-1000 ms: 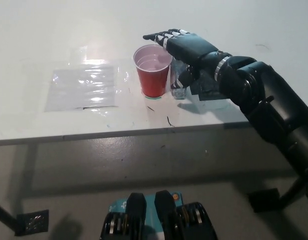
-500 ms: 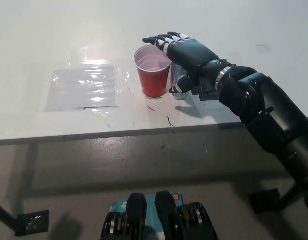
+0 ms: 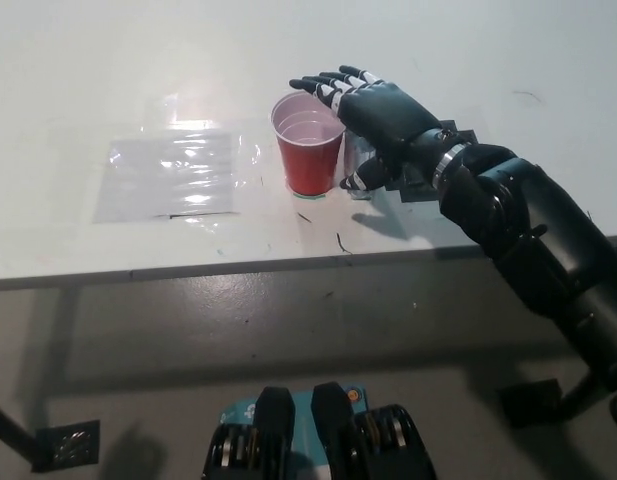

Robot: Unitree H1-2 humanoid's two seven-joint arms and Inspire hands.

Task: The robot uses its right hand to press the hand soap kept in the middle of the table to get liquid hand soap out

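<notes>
Although the black right hand [image 3: 383, 112] covers most of it, a clear soap bottle [image 3: 359, 172] shows just below the palm, standing on the white table [image 3: 468, 50] right beside a red plastic cup [image 3: 309, 152]. Its pump top is hidden, so contact cannot be judged. Fingers stretch flat and slightly apart over the cup's rim, gripping nothing. Left of the cup lies a clear plastic sheet [image 3: 168, 175].

robot hand [image 3: 383, 115]: black, white-banded fingers | wrist: silver ring | arm: glossy black segmented shells
</notes>
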